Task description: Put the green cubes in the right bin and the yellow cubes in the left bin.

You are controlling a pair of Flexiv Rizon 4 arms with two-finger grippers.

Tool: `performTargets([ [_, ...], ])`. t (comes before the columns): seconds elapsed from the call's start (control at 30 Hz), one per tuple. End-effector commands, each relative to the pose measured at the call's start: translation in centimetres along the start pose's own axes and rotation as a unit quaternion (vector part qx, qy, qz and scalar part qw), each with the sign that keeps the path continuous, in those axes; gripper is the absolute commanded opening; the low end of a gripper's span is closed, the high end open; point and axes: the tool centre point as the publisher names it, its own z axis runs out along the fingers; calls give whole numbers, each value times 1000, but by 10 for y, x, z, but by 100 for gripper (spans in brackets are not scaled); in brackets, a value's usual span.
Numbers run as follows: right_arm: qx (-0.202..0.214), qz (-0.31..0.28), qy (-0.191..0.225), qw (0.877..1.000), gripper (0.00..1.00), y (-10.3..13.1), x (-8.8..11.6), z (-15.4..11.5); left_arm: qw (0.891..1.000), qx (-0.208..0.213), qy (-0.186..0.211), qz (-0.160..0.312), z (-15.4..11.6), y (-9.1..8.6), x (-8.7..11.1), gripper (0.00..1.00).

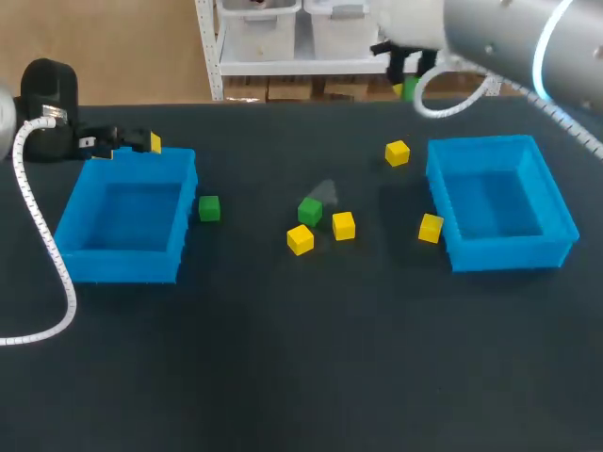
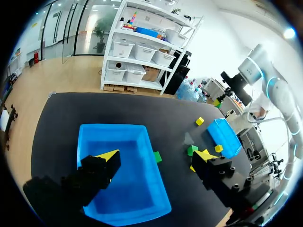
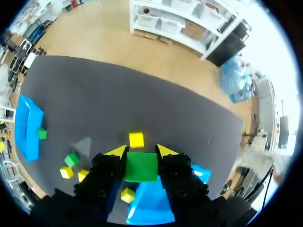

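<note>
My right gripper [image 3: 140,152] is shut on a green cube [image 3: 140,166], high above the table's far side near the blue right bin [image 3: 150,209]; the head view shows it [image 1: 412,77] at the back. Two green cubes [image 1: 209,208] [image 1: 309,211] lie on the table, one beside the blue left bin [image 1: 66,226]. Several yellow cubes lie loose: two in the middle [image 1: 343,225] [image 1: 300,239], one [image 1: 431,228] against the right bin [image 1: 443,198], one [image 1: 397,153] further back. My left gripper [image 2: 157,156] stands open and empty over the left bin [image 2: 113,126].
The black table's near half holds nothing but my left arm's white cable [image 1: 42,235], which hangs along the left edge. In the left wrist view, the right bin [image 2: 225,137] sits ahead with a yellow cube [image 2: 218,148] at its side.
</note>
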Motion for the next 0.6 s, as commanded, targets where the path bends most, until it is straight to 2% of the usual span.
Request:
performTargets([
  [0.03,-11,19,-191,981,0,-21,87,-17,1000,4,-2,1,0,1,1,100],
  [0.2,14,24,-180,983,0,-37,115,-15,1000,4,-2,1,0,1,1,100],
  [0.6,22,80,-146,986,0,-70,173,20,1000,4,-2,1,0,1,1,100],
])
